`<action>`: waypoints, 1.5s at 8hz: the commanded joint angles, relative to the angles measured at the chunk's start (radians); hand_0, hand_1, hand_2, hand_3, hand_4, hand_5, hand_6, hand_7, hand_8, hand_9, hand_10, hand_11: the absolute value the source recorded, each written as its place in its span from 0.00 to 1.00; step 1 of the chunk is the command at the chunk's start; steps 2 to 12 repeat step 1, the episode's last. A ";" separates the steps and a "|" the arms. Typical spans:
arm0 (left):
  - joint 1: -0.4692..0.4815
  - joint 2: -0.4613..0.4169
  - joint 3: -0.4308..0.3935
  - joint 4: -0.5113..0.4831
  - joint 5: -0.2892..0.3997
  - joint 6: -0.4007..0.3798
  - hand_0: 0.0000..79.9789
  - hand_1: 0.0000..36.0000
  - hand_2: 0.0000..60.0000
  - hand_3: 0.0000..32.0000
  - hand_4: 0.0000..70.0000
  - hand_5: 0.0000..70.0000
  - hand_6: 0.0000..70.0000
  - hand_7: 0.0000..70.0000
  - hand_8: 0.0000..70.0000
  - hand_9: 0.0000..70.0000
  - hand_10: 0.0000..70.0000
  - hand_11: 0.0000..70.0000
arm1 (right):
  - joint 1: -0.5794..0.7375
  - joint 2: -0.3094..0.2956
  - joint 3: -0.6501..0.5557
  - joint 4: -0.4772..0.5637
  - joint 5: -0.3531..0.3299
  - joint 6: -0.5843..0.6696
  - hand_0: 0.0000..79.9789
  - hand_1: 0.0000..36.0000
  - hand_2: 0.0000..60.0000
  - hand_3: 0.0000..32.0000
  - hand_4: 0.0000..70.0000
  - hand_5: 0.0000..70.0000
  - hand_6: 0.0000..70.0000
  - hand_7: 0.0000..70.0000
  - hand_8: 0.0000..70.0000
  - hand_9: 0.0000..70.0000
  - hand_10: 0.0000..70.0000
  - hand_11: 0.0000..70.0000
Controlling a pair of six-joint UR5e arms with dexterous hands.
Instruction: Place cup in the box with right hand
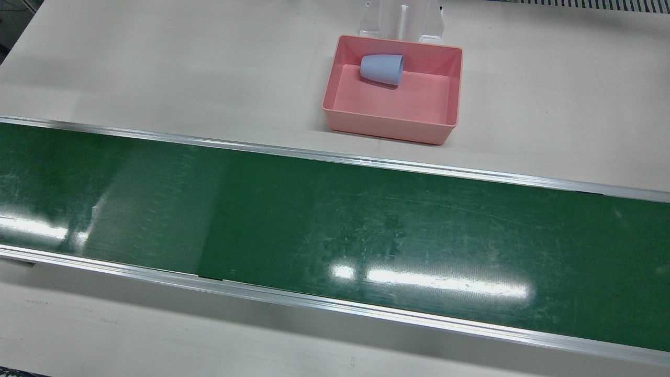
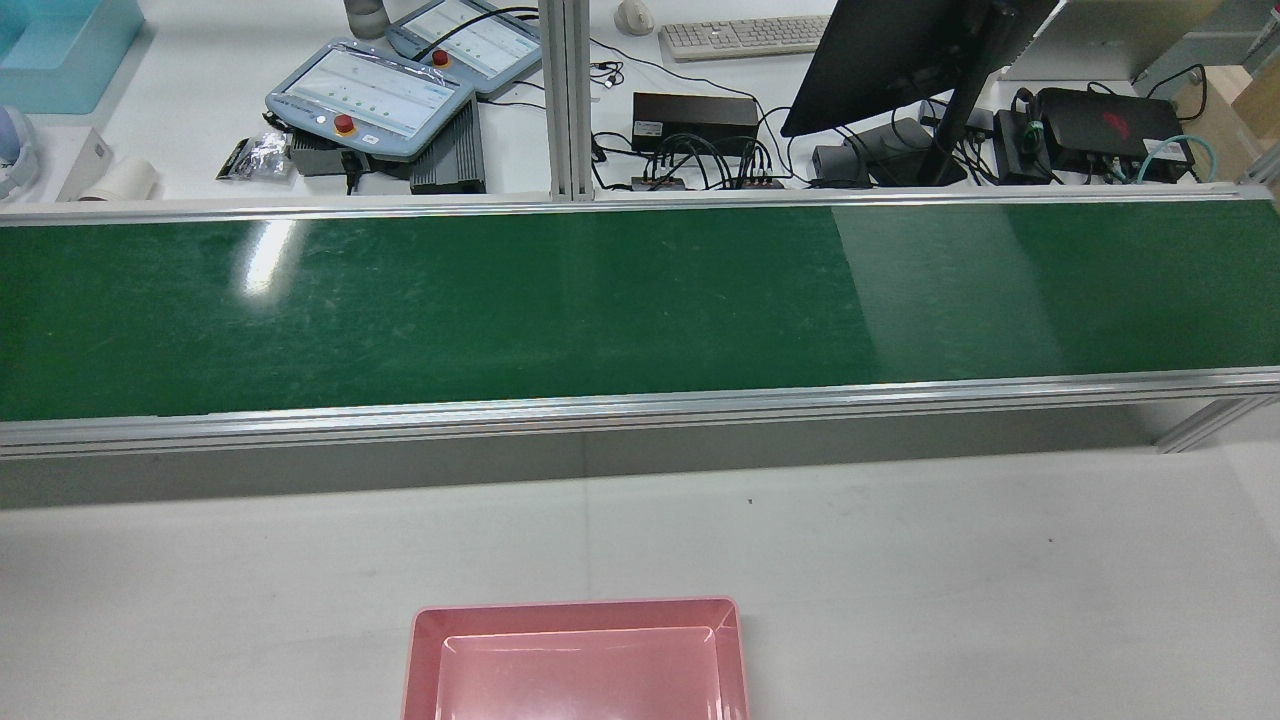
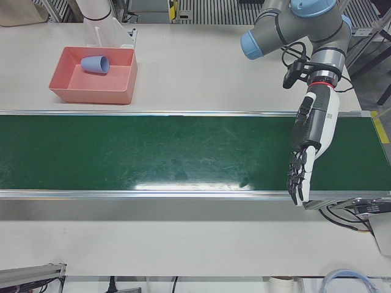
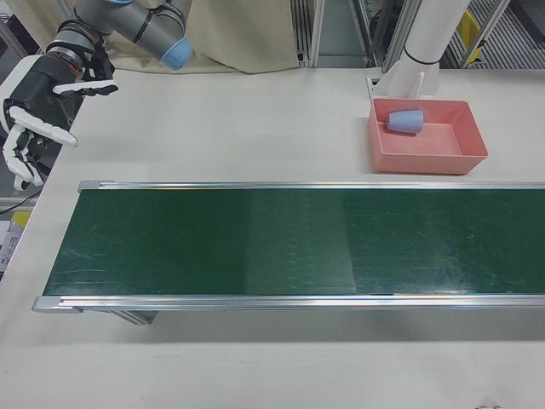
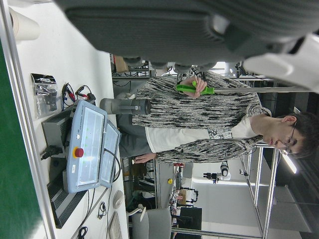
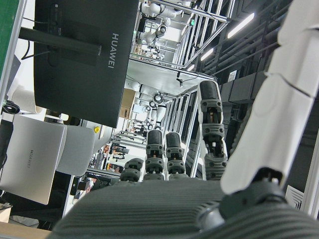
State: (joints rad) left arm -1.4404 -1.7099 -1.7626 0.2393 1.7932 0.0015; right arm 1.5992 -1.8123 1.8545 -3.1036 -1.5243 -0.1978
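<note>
While our right hand [image 4: 38,106] hangs spread and empty off the tabletop's [image 4: 255,119] far corner, the pale blue plastic cup [image 4: 405,121] lies tipped inside the pink plastic box [image 4: 460,160]; we judge it could roll if jostled.

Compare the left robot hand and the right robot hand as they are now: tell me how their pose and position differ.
The left robot hand points nearly level over one end of the green conveyor belt; the right robot hand is off the belt's other end, over the white table. The left's fingers are fairly straight and together; the right's are spread apart. Both are open, hold nothing, and are far from the pink plastic box holding the pale blue cup.
</note>
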 commanded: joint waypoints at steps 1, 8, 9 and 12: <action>0.000 -0.001 0.000 0.000 0.000 0.000 0.00 0.00 0.00 0.00 0.00 0.00 0.00 0.00 0.00 0.00 0.00 0.00 | 0.007 -0.010 0.006 0.000 -0.004 0.003 0.66 0.34 0.05 0.00 0.47 0.08 0.11 0.39 0.18 0.32 0.08 0.13; 0.000 -0.001 0.000 0.000 0.000 0.000 0.00 0.00 0.00 0.00 0.00 0.00 0.00 0.00 0.00 0.00 0.00 0.00 | 0.007 -0.010 0.006 0.000 -0.004 0.003 0.66 0.34 0.05 0.00 0.47 0.08 0.11 0.39 0.18 0.32 0.08 0.13; 0.000 -0.001 0.000 0.000 0.000 0.000 0.00 0.00 0.00 0.00 0.00 0.00 0.00 0.00 0.00 0.00 0.00 0.00 | 0.007 -0.010 0.006 0.000 -0.004 0.003 0.66 0.34 0.05 0.00 0.47 0.08 0.11 0.39 0.18 0.32 0.08 0.13; 0.000 -0.001 0.000 0.000 0.000 0.000 0.00 0.00 0.00 0.00 0.00 0.00 0.00 0.00 0.00 0.00 0.00 0.00 | 0.007 -0.010 0.006 0.000 -0.004 0.003 0.66 0.34 0.05 0.00 0.47 0.08 0.11 0.39 0.18 0.32 0.08 0.13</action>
